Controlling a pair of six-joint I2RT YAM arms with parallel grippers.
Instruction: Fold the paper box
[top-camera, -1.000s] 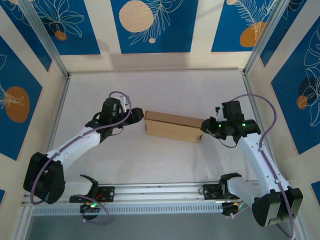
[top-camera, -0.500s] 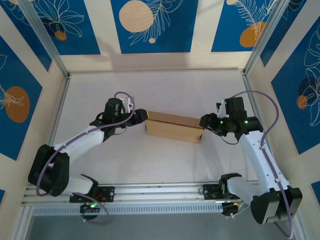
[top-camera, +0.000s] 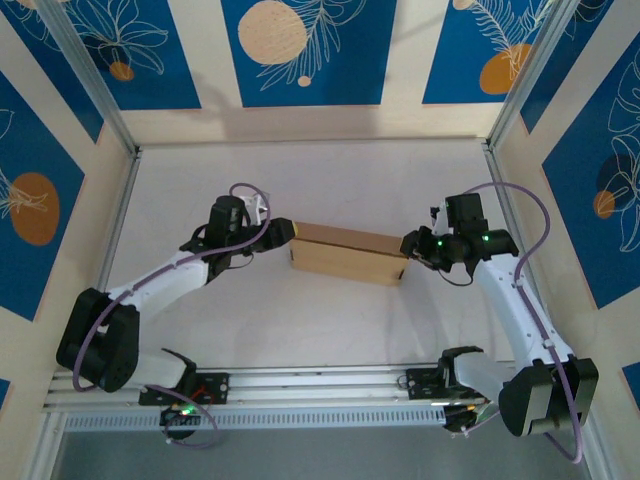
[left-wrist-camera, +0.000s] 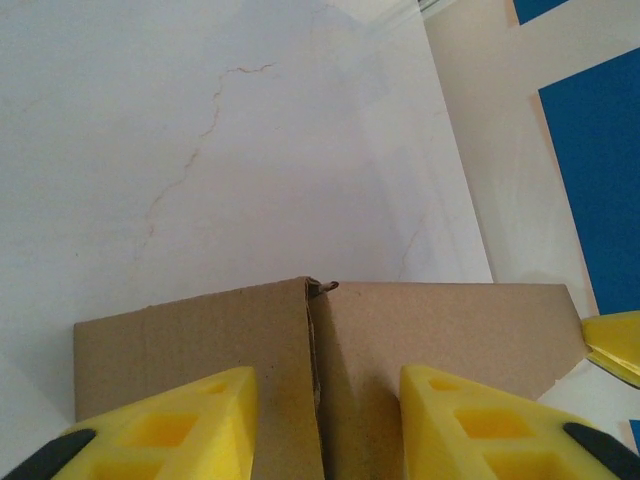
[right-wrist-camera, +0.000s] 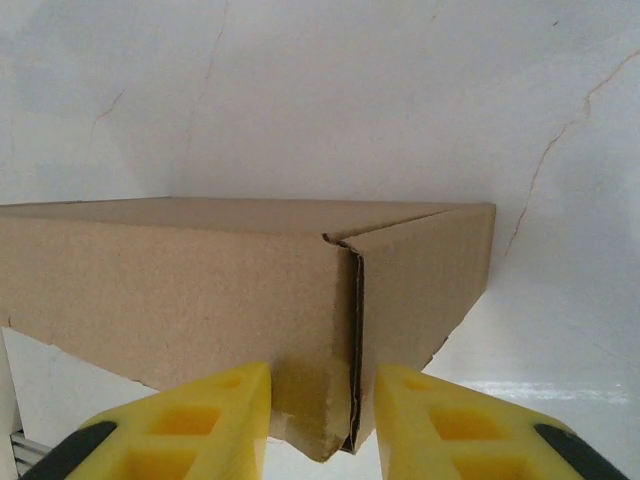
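at the middle of the table (top-camera: 300, 325), the paper box (top-camera: 345, 253) sits with its long axis running left to right, one arm equally near at each short end. left gripper (top-camera: 287, 232) and right gripper (top-camera: 407, 245) each straddle an end corner, jaws apart; whether they pinch it cannot be told.

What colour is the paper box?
Plain brown, unprinted; the paper box shows best in the right wrist view.
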